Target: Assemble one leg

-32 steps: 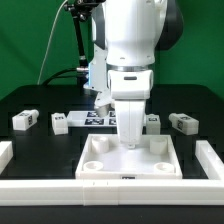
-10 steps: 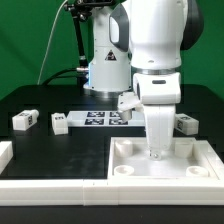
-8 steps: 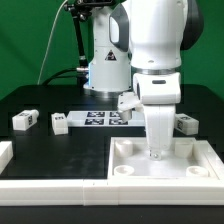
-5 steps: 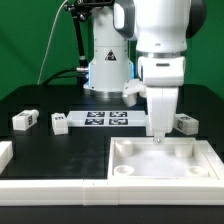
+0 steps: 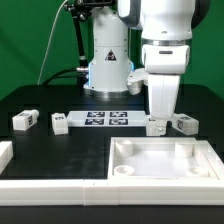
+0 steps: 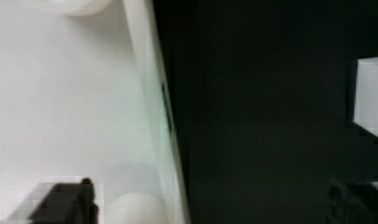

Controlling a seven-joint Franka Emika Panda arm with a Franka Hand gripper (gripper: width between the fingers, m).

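Small white legs with tags lie on the black table: one [image 5: 24, 120] at the exterior view's left, one [image 5: 60, 123] beside it, one [image 5: 183, 123] at the right. Another leg [image 5: 151, 126] is partly hidden behind my gripper [image 5: 160, 122]. The gripper hangs open and empty just above the far rim of the large white square panel [image 5: 165, 168]. In the wrist view the gripper [image 6: 207, 205] shows dark fingertips [image 6: 61, 203] spread wide. The panel's rim [image 6: 147, 100] runs between them, and a white block [image 6: 371, 92] lies at the edge.
The marker board [image 5: 105, 119] lies flat behind the panel, in front of the robot base. A white rail [image 5: 55, 187] runs along the front edge and a short white piece [image 5: 5, 152] stands at the exterior view's left.
The panel was slid toward the exterior view's right front corner. The gripper then let go of it, rose and drew back to the panel's far rim.
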